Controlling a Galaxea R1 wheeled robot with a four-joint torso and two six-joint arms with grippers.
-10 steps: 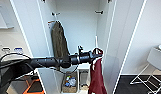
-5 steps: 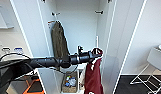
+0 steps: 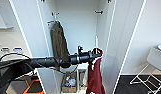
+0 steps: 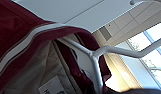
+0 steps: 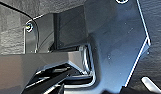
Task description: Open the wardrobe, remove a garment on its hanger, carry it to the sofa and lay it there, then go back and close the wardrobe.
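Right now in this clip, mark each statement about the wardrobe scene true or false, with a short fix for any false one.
1. Both doors of the wardrobe stand open. True.
2. The maroon jacket hangs at the end of the left arm, by the left gripper. True.
3. The olive-green jacket lies on the floor. False: it hangs inside the wardrobe, on the left.
4. A white hanger shows inside the maroon jacket's collar. True.
5. The wardrobe's bottom holds nothing. False: a box of small items sits there.
6. The white chair stands left of the wardrobe. False: it is to the right.
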